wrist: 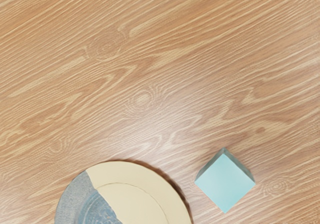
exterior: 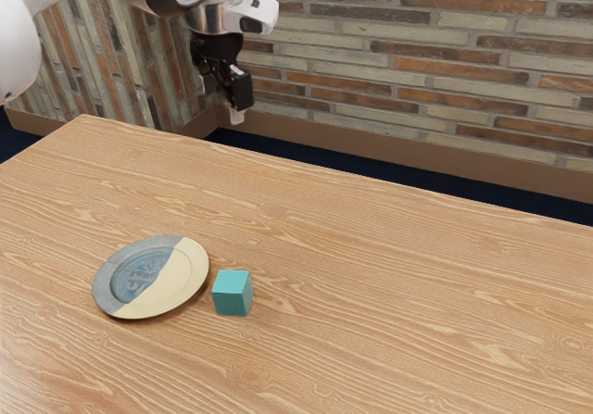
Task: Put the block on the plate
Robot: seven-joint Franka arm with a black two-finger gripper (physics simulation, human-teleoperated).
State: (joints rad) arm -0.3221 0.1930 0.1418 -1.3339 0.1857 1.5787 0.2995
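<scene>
My gripper (exterior: 220, 100) is high above the table's far side in the exterior view, open, with its two fingertips apart and nothing between them. A teal block (exterior: 232, 293) rests on the wood, close beside the plate on the exterior view's right, with a small gap. The round plate (exterior: 190, 270), part blue-grey and part cream, lies flat and holds nothing. From above, the wrist view has the block (wrist: 225, 183) with a corner turned toward the plate (wrist: 131, 175), whose far part is cut off by the picture's edge.
The wooden table (exterior: 398, 294) extends under both things, its back edge running below a brick wall (exterior: 417, 62). The arm comes in from the exterior view's upper left, well above the tabletop.
</scene>
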